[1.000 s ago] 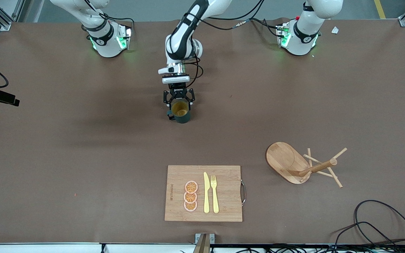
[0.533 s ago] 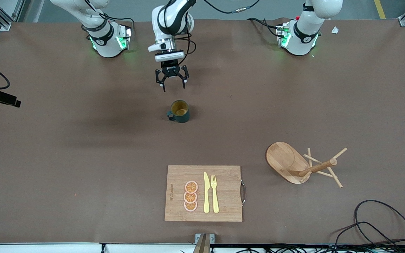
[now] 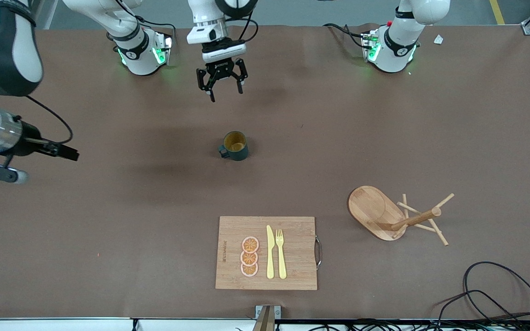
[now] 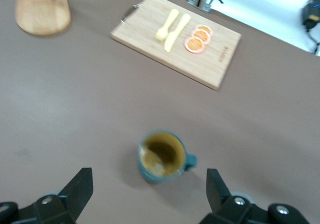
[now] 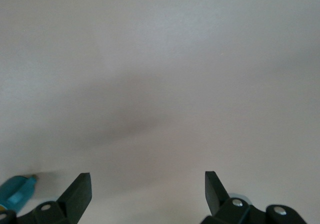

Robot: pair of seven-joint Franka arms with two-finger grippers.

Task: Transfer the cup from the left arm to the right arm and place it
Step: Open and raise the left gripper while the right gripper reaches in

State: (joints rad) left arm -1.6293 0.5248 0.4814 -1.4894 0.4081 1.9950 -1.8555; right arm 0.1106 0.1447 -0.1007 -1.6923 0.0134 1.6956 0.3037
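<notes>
**Cup sitting on its own, both end effectors empty**

So the small dark teal-green mug with the mustard-yellow inside [image 3: 235, 145] is standing upright on the brown counter [image 3: 108, 230], roughly mid-counter, little handle pointing toward the right arm's end; nothing is touching it; the left end effector [image 3: 221, 83] hangs in the air over bare counter, jaws spread wide with nothing between them; its wrist camera looks down at the mug [image 4: 162, 156]; the right end effector [image 5: 147, 189] is also spread wide and empty, over bare counter at the right arm's end; nearer the front camera lies a bamboo cutting board [image 3: 292, 253] with a yellow knife [image 3: 270, 252], yellow fork [image 3: 281, 253] and three orange slices [image 3: 249, 256]; a wooden peg rack [image 3: 394, 215] stands upright toward the left arm's end.
</notes>
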